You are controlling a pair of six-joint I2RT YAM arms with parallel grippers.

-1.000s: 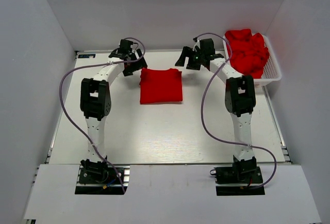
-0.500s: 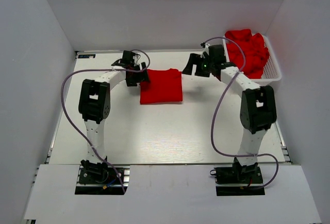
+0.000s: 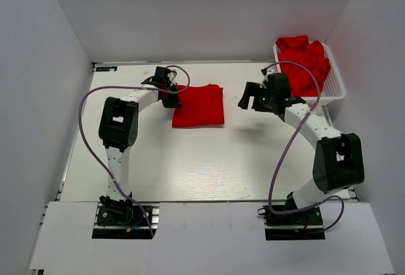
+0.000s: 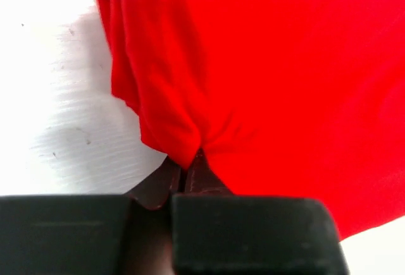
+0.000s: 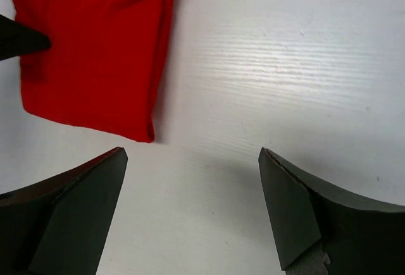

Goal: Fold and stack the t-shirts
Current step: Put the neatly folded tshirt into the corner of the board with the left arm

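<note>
1. The folded t-shirt (image 3: 198, 105) lies flat on the table (image 3: 202, 161), toward 12 o'clock from its middle;
2. The left end effector (image 3: 172, 96) sits at that shirt's 9 o'clock, clenched on its edge; the left wrist view shows fabric puckered between the closed fingers (image 4: 155, 189);
3. The right end effector (image 3: 252, 98) hangs at the shirt's 3 o'clock, apart from it, released and holding nothing;
4. A heap of t-shirts (image 3: 304, 63) fills the white mesh basket (image 3: 337, 88) at the table's 2 o'clock corner.
</note>
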